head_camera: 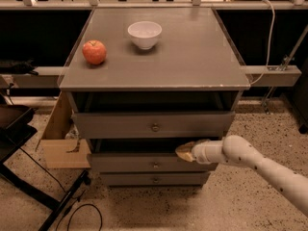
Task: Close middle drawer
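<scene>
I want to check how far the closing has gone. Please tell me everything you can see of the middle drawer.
The middle drawer is a wide, shallow grey front, wooden by its look, with a small round metal knob at its centre. It sits level between the top drawer and bottom drawer, nearly shut; a dark gap shows above it. The claw seems to touch its upper edge, right of the knob.
</scene>
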